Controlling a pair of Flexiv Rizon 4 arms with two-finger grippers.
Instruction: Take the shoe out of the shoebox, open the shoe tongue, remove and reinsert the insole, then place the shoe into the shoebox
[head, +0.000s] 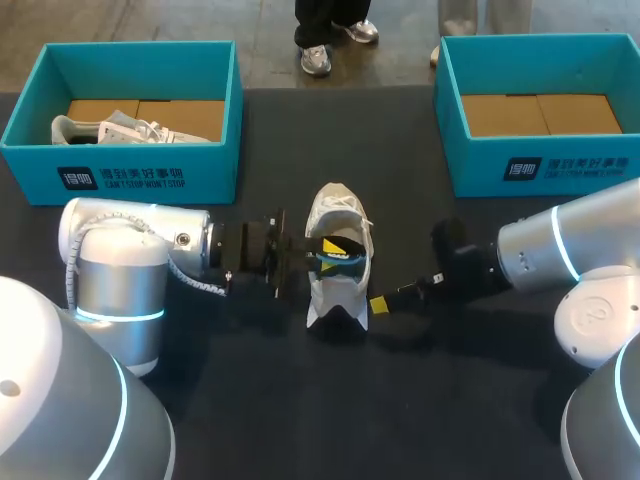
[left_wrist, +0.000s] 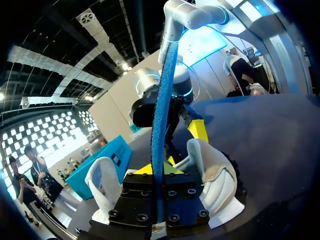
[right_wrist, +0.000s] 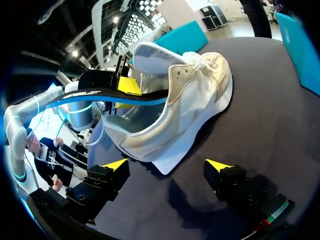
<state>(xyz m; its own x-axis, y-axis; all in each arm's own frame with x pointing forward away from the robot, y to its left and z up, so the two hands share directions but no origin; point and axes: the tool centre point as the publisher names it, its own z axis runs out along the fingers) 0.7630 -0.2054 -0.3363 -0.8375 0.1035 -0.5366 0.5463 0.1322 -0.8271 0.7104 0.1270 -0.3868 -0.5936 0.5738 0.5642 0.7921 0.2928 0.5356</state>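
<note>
Mid-table, well apart from every edge and out of both boxes: the white shoe (head: 338, 270). At the far left corner, the left shoebox (head: 215, 170), teal, with a second shoe (head: 120, 130) lying inside. At the far right, the right shoebox (head: 470, 165), also teal, cardboard floor showing. Bare dark table (head: 300, 420) along the whole near side and in the gap between the two boxes.

From the left, level with the shoe: the left gripper (head: 300, 262), seemingly closed on the insole (left_wrist: 159, 125), the yellow tips mostly hidden behind its own block in the left wrist view. Edge-on there, a blue strip rising from between the fingers. From the right wrist, a dark sheet with a blue edge, sticking out of the shoe's opening.

Just right of the shoe's near end: the right gripper (right_wrist: 166, 165), jaws wide, the shoe just ahead. Both boxes together in the head view and the right wrist view.
</note>
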